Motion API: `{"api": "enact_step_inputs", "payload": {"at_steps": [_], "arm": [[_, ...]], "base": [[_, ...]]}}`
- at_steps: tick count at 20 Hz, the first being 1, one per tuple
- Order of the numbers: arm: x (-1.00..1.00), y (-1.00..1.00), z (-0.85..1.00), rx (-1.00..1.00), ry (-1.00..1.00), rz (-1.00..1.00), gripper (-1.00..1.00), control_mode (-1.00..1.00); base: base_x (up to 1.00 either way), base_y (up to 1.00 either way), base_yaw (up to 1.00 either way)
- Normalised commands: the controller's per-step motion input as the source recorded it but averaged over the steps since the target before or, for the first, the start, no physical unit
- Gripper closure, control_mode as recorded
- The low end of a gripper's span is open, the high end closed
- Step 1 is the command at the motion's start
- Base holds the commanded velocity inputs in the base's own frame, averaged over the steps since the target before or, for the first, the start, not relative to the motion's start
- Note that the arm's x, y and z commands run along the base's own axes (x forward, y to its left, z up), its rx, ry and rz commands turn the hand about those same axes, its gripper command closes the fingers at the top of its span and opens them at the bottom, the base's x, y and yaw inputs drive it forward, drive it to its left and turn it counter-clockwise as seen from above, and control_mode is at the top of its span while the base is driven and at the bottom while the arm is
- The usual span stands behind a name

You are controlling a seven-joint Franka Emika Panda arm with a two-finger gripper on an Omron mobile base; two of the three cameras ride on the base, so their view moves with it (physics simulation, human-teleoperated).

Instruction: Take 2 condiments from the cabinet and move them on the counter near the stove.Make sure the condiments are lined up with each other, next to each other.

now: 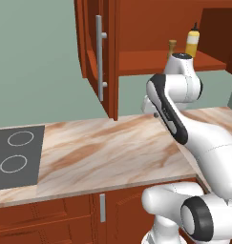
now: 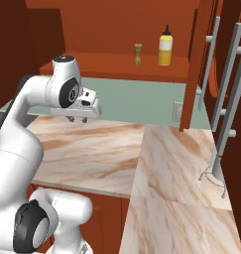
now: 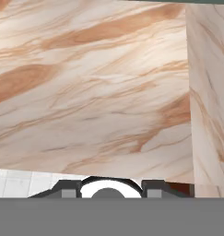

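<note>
Marble worktop [image 1: 112, 152] bare beneath the arm; stove [image 1: 17, 155] at its left end; cabinet [image 1: 100, 57] door open; bottle [image 2: 165, 48] and shaker [image 2: 138, 54] upright on its shelf, near each other; gripper [image 2: 77, 119] points down above worktop, holding nothing, spread undeterminable.

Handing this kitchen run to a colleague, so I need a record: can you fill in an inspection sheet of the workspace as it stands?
Surface: marble counter with brown veins, bare around the arm.
Job's things: yellow bottle and brown shaker stand upright, apart, on the shelf of the open cabinet; stove sits at the counter's far left.
Clutter: wire stand on the right counter run.
Grippers: gripper hangs above the counter, pointing down, holding nothing; jaw gap not readable.
Cables: nothing seen.
Surroundings: green wall, wall outlet, tall unit with bar handles at right.
</note>
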Motion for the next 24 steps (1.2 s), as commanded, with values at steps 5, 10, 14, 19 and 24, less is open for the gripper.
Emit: {"api": "enact_step_inputs", "payload": {"at_steps": [5, 10, 14, 19, 24], "arm": [[-0.05, -0.12, 0.09, 0.01, -0.03, -0.06, -1.00, -1.00], [-0.21, -0.30, 0.16, 0.00, -0.30, -0.25, -1.00, -1.00], [-0.07, -0.37, 0.36, 0.00, -0.34, -0.29, -1.00, -1.00], [0.00, -0.41, 0.41, -0.05, -0.29, -0.21, -1.00, -1.00], [0.03, -0.41, 0.52, -0.06, -0.15, -0.07, -1.00, -1.00]], "base": [[0.00, 0.00, 0.00], [0.00, 0.00, 0.00], [0.00, 0.00, 0.00], [0.00, 0.00, 0.00], [0.00, 0.00, 0.00]]}}
